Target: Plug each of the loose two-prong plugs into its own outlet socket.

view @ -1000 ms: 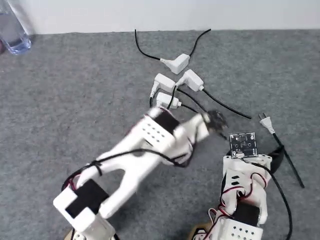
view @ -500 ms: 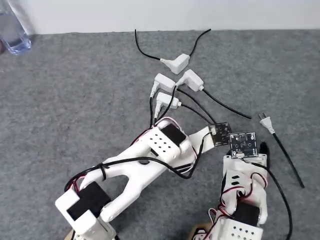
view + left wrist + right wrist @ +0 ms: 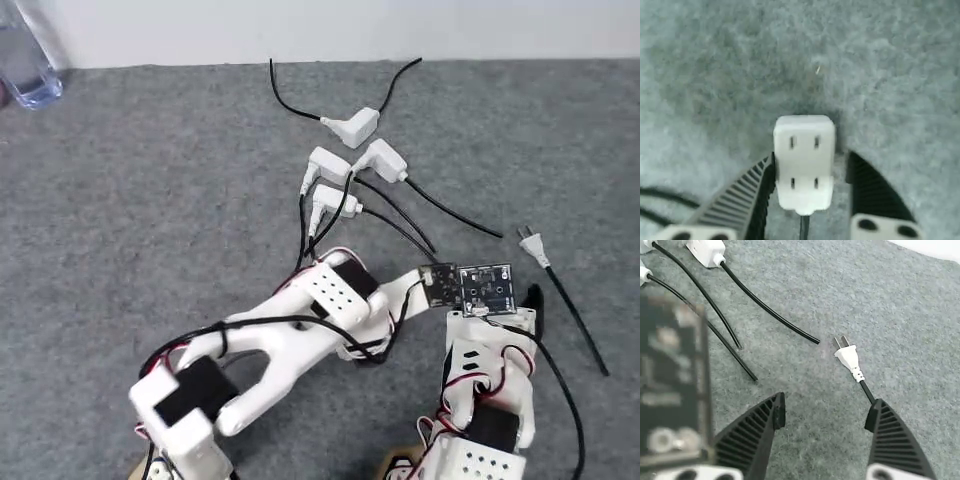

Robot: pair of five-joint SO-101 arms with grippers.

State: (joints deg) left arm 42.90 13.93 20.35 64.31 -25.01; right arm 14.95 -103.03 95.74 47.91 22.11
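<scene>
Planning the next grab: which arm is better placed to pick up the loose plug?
Right, probably: the right gripper is open with the plug lying ahead, while the left gripper straddles an outlet socket.

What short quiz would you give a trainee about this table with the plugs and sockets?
1. True or false: the right gripper is shut on the loose two-prong plug.
2. How many pairs of slots does the white socket in the left wrist view show? A one, B two, C four.
3. What colour is the loose plug's cord?
Key: 1 false, it is open and the plug lies untouched on the carpet; 2 B; 3 black.
</scene>
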